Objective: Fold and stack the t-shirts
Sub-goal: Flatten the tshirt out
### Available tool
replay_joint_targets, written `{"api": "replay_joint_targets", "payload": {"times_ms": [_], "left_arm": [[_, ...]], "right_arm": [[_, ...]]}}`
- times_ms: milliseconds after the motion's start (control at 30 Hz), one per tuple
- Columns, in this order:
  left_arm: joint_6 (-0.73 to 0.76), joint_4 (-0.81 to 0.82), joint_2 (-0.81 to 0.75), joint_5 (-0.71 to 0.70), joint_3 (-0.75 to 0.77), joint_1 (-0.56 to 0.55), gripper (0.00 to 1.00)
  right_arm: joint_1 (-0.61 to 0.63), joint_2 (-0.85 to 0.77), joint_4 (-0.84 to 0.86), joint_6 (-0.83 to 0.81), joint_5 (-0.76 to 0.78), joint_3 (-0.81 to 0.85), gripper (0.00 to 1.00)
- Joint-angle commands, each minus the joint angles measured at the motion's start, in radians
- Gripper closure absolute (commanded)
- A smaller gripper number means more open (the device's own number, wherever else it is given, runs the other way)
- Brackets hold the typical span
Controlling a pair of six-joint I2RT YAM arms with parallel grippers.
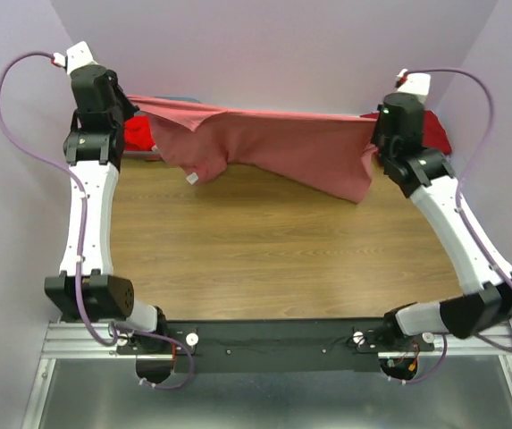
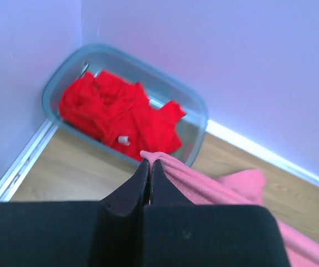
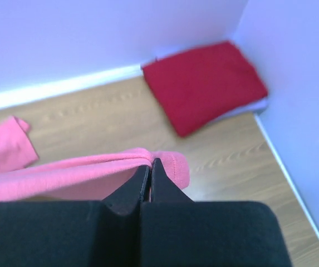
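While the left fingers (image 2: pixel 130 192) and right fingers (image 3: pixel 127 193) are each clamped shut on an edge of the salmon-pink t-shirt (image 1: pixel 300 147), it hangs stretched between them above the far side of the desk (image 1: pixel 264 259). Bright red t-shirts (image 2: pixel 114 111) lie in the tub (image 2: pixel 199 114) at far left; a folded crimson t-shirt (image 3: pixel 204 83) lies at far right.

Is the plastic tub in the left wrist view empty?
No, crumpled bright red t-shirts lie heaped inside the translucent blue-grey tub.
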Motion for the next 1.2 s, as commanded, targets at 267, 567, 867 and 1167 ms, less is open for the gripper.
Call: {"api": "replay_joint_targets", "payload": {"times_ms": [267, 567, 867, 1167], "left_arm": [[-0.053, 0.188, -0.486, 0.055, -0.648, 0.032, 1.00], [-0.076, 0.252, -0.564, 0.083, -1.000, 0.033, 1.00], [-0.037, 0.291, -0.490, 0.132, -1.051, 0.032, 1.00], [-0.030, 0.298, -0.509, 0.126, -1.054, 0.030, 1.00]], "right_arm": [[-0.017, -0.303, -0.105, 0.028, -0.397, -0.414, 0.94], [-0.012, -0.342, -0.211, 0.305, -0.830, -0.671, 0.72], [-0.012, -0.176, -0.127, 0.297, -0.722, -0.634, 0.48], [-0.064, 0.052, 0.129, 0.320, -0.623, -0.708, 0.57]]}}
